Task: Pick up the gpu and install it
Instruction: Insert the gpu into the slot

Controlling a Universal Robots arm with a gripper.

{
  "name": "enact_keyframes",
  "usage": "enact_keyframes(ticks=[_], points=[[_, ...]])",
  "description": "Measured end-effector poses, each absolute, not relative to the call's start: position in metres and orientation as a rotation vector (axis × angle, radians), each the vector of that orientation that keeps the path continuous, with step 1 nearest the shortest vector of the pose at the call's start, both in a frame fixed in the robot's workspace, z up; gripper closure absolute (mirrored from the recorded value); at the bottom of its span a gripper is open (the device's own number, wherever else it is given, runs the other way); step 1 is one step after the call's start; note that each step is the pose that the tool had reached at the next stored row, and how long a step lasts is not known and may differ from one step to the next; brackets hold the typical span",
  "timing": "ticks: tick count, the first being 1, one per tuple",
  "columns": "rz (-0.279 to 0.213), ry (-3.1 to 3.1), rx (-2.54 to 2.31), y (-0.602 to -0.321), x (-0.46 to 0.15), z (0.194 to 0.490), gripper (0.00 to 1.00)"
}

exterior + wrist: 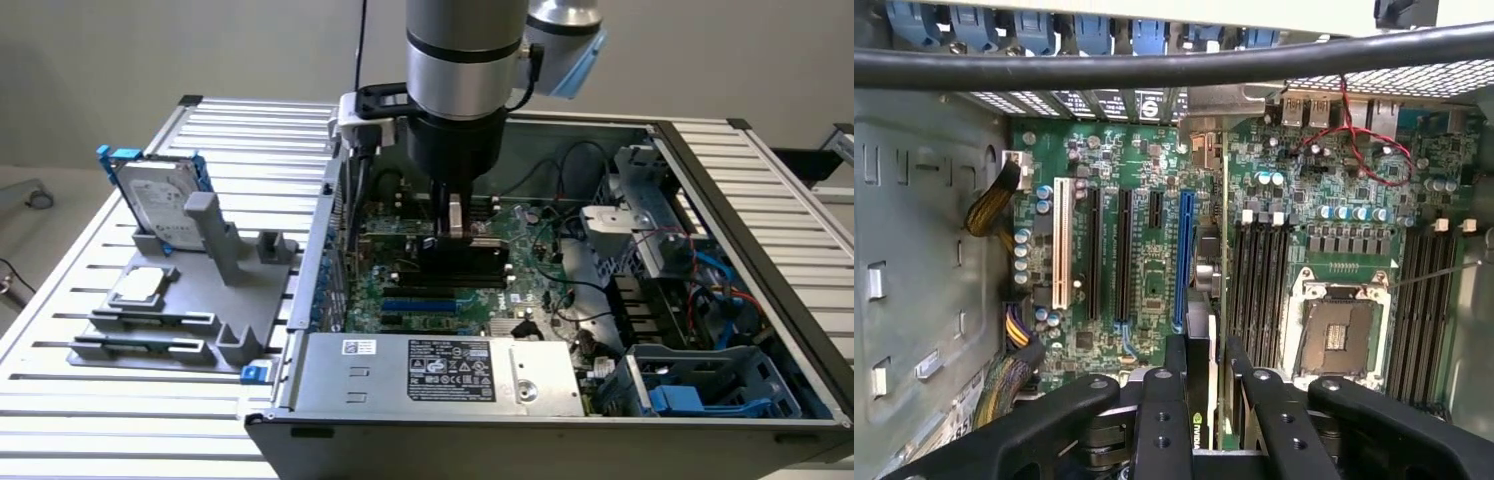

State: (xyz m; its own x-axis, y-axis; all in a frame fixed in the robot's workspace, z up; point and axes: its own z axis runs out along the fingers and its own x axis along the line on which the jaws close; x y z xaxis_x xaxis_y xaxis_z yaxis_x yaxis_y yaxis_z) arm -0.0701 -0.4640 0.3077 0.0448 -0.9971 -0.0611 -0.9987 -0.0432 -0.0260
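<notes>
The gpu (470,262) hangs upright inside the open computer case (747,210), its black cooler shroud facing the exterior view. My gripper (454,222) comes straight down from above and is shut on the card's top edge. In the wrist view the gpu (1206,300) shows edge-on between my two black fingers (1176,400), with my gripper (1206,350) shut on it. The card hovers over the motherboard (1144,290), just beside the long blue slot (1180,260). Whether its lower edge touches a slot is hidden.
A grey fixture (160,335) at the exterior view's left carries a silver hard drive in a blue frame (158,200) and a small processor chip (140,287). The power supply (441,370) fills the case's front. The empty CPU socket (1339,335), memory slots (1259,280) and red wires (1369,150) lie near the card.
</notes>
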Motion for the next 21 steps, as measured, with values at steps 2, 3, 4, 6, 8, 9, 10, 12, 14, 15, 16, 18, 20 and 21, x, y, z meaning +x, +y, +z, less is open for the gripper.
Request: enact_keyframes(ticks=[2,3,4,6,8,9,10,12,14,15,16,18,20,21], points=[[0.042,2.130,-2.226,-0.464,-0.070,0.304,0.74],[0.042,2.130,-2.226,-0.464,-0.070,0.302,0.74],[0.042,2.131,-2.226,-0.464,-0.070,0.300,0.74],[0.042,2.130,-2.226,-0.464,-0.070,0.297,0.74],[0.042,2.131,-2.226,-0.464,-0.071,0.293,0.74],[0.042,2.131,-2.226,-0.464,-0.071,0.291,0.74],[0.042,2.131,-2.226,-0.464,-0.071,0.290,0.74],[0.044,2.131,-2.227,-0.465,-0.071,0.286,0.74],[0.045,2.133,-2.228,-0.465,-0.071,0.285,0.74],[0.045,2.133,-2.228,-0.466,-0.071,0.285,0.74],[0.046,2.133,-2.228,-0.467,-0.072,0.284,0.74],[0.047,2.134,-2.228,-0.467,-0.074,0.283,0.74],[0.055,2.137,-2.232,-0.468,-0.077,0.281,0.74],[0.062,2.140,-2.235,-0.468,-0.078,0.281,0.74]])
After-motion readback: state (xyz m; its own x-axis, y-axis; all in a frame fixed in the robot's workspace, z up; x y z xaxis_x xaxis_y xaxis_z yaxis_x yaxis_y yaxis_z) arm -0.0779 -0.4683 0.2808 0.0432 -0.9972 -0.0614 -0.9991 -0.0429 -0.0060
